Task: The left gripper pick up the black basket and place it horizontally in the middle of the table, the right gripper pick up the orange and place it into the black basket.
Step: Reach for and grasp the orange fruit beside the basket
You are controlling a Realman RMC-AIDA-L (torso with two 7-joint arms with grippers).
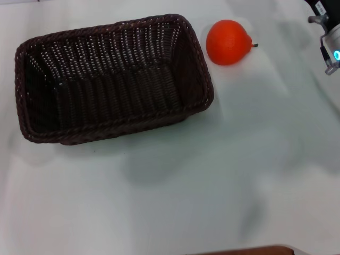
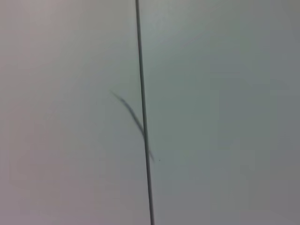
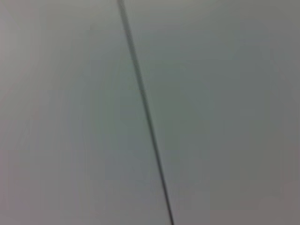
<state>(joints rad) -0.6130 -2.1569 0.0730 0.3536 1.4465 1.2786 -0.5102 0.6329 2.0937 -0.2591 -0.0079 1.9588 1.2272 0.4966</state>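
Note:
The black basket [image 1: 111, 79] stands upright on the white table [image 1: 212, 175], left of middle in the head view, long side across, and it is empty. The orange [image 1: 228, 42] lies on the table just beyond the basket's far right corner, apart from it, with its stem pointing right. The right gripper [image 1: 322, 7] shows only as a black corner with a white label at the far right edge, above the silver arm with its blue ring [image 1: 336, 53], well right of the orange. The left gripper is out of view.
Both wrist views show only a bare white surface crossed by a thin dark seam line [image 2: 143, 112] [image 3: 145, 108]. A brown edge [image 1: 249, 251] runs along the table's near side in the head view.

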